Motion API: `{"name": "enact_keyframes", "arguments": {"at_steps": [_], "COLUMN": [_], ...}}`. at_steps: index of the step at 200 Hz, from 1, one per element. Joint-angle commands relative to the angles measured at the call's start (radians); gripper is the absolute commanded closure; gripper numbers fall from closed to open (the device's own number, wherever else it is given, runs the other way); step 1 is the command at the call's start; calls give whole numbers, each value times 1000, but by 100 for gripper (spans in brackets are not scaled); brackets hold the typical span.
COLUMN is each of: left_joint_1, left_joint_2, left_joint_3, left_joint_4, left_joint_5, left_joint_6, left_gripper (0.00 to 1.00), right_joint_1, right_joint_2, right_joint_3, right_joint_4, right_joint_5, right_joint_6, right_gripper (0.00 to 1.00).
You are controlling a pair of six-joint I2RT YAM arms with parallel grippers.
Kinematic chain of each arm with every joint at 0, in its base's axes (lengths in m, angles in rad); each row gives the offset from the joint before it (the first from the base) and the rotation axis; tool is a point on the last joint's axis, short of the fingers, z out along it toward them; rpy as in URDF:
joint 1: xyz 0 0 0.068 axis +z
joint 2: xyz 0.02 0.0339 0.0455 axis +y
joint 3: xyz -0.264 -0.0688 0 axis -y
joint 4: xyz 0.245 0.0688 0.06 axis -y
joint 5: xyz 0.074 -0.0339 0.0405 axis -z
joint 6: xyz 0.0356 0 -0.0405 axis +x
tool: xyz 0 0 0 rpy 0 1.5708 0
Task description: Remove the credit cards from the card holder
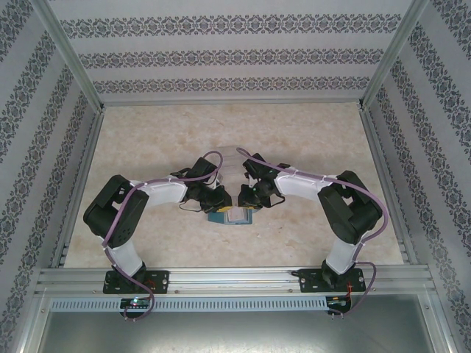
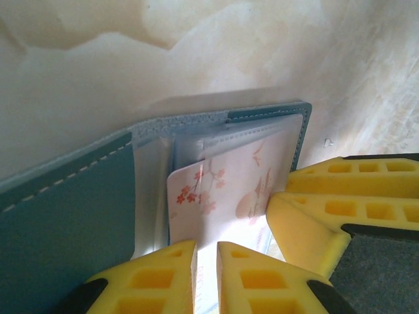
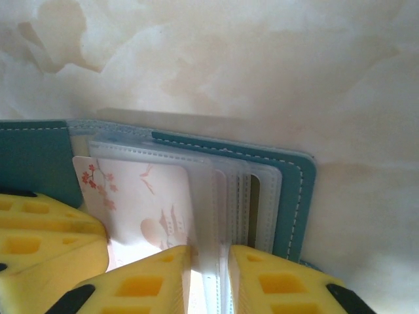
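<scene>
Left gripper is clamping to a narrow slit, with the pale lower end of the credit card running into that slit; I am reading this as a pinch on the card. Right gripper is likewise squeezing nearly closed, its fingers pressing on either side of the clear sleeves, which are standing edge-on between them.

Card holder is lying open on the marble-patterned table, midway between the two arms and a little ahead of their bases. Both grippers are crowding over it, one from each side.

The card is showing a white face with pink blossom sprigs. It is sitting against the sleeves with a rounded top corner exposed.

Teal cover with pale stitching is lying to the right of the sleeves in the right wrist view, and the other half is spreading away on the opposite side. Yellow fingers of each gripper are reaching into the other's wrist view, just beside the card.
</scene>
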State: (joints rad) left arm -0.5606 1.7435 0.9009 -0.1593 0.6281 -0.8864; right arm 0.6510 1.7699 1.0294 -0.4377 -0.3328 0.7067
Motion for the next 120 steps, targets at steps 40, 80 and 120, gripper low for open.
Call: {"name": "enact_keyframes", "arguments": {"at_steps": [40, 80, 120], "left_joint_1": [9, 10, 10], "left_joint_2": [5, 5, 8], "left_joint_3": [22, 23, 29], "left_joint_4": [-43, -40, -45], "left_joint_5": [-5, -2, 4], "left_joint_6": [25, 28, 33], "left_gripper": [84, 84, 84], "right_joint_1": [8, 8, 6], "right_joint_2": [-30, -77, -52], "right_joint_3": [14, 7, -10], "right_joint_4": [-97, -44, 45], "right_joint_5": [92, 26, -62], "right_joint_6": [-18, 6, 38], "right_gripper": [78, 78, 80]}}
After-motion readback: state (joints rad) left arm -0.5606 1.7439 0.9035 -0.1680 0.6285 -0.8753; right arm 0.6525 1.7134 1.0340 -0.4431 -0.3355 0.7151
